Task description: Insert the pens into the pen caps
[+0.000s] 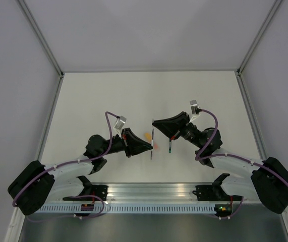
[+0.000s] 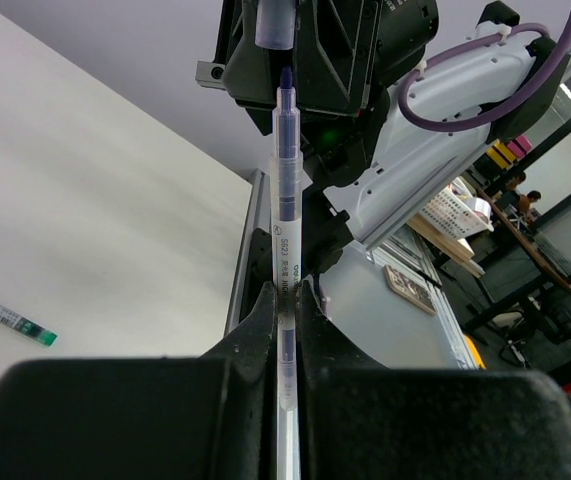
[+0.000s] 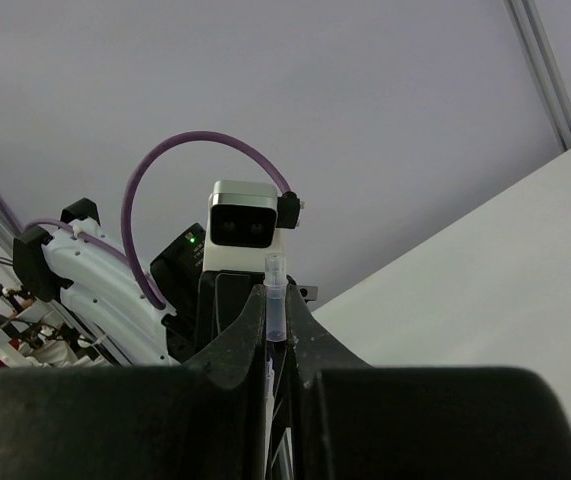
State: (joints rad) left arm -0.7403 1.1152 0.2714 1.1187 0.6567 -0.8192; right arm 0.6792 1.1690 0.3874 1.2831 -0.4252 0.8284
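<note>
Silver-grey pen (image 2: 285,200), clamped in the jaws of the left gripper (image 2: 285,297), aims at the grey cap (image 2: 276,22), pinched in the jaws of the right gripper (image 3: 277,305), aligned for insertion.

1. Slim translucent silver-grey plastic pen (image 2: 286,190): dark print runs lengthwise on the lower barrel. The largest characters read roughly "SS23". The finer print next to them is too small to make out.
2. Dark pen with a green end (image 2: 10,316), lying on the white worktop (image 2: 95,230) right of the silver-grey pen: pale print along the barrel, illegible.
3. Top and right wrist views: no legible text.
</note>
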